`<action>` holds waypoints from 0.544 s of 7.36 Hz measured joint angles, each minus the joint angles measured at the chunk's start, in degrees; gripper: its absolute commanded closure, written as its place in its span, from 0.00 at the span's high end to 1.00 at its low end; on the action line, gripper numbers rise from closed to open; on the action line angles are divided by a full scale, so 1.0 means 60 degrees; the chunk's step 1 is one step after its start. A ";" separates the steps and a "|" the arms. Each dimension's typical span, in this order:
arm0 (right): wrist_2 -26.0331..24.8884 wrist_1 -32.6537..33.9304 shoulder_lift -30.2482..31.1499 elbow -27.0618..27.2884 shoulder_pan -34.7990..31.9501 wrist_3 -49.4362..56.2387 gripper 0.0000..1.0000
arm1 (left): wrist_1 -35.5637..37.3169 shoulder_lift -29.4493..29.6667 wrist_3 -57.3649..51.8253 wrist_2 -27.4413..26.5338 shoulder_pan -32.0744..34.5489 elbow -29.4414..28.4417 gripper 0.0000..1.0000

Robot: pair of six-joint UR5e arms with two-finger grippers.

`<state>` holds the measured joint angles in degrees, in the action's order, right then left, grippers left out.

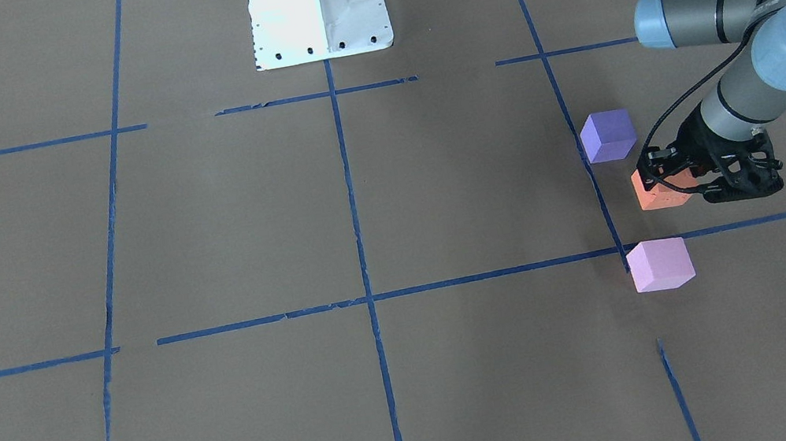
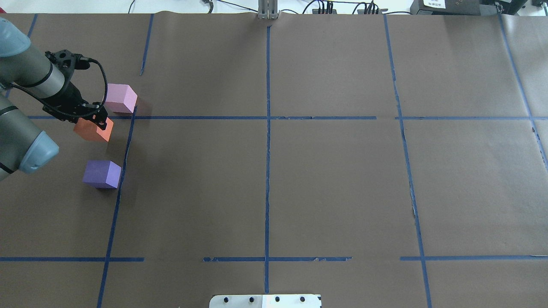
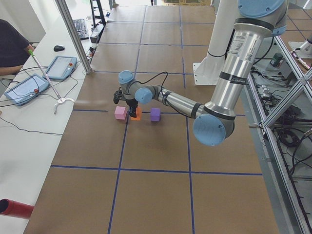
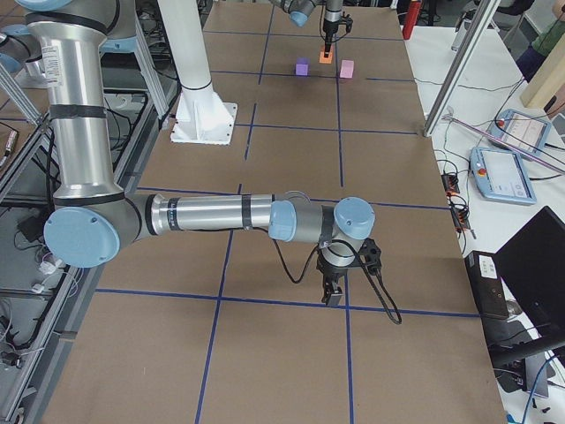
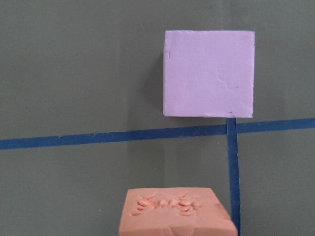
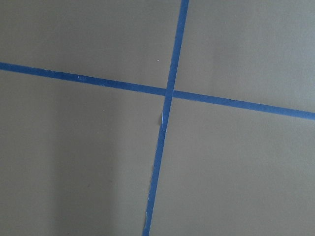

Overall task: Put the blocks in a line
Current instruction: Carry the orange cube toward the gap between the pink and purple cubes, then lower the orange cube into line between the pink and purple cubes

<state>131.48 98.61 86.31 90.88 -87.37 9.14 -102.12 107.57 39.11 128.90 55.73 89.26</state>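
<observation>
The brown-papered bench (image 2: 325, 184), gridded with blue tape (image 2: 267, 171), fills the room's working area; the robot's white base (image 1: 316, 2) stands at the middle of its long edge, opposite the operators' long edge.

The left arm (image 3: 229, 73) stretches out over the bench's left half, toward the operators' edge; the right arm (image 4: 212, 212) reaches low over the right half, its wrist bent down above a tape crossing.

The left gripper (image 1: 682, 182) points down at the orange block (image 2: 93, 130), its black fingers on either side of the cube and seemingly pinching it; whether the cube rests on the paper or hangs just above it cannot be told. The right gripper (image 4: 333, 296) holds nothing that can be seen; whether its fingers are spread or pressed together cannot be told.

The three blocks sit in a rough row on the left half, running from the robot's edge toward the operators' edge beside one tape line; the purple block (image 2: 102, 173) lies nearest the robot, the orange one between, the pink block (image 2: 121, 97) nearest the operators, at a tape crossing; all three are apart; the orange one stands slightly off toward the left end; its upper face shows small dents.
</observation>
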 measured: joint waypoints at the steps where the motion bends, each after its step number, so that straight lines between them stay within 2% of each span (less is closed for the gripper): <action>1: 0.0000 0.0000 0.0000 0.0000 0.0000 0.0000 1.00 | -0.0279 0.0039 0.0018 0.0069 -0.0101 -0.0234 0.27; 4: 0.0000 0.0000 0.0000 0.0000 0.0000 0.0000 1.00 | -0.0740 0.0139 0.0032 0.0149 -0.0342 -0.0615 0.28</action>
<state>131.49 98.61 86.31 90.88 -87.36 9.14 -106.56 108.41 39.31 129.79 53.68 85.57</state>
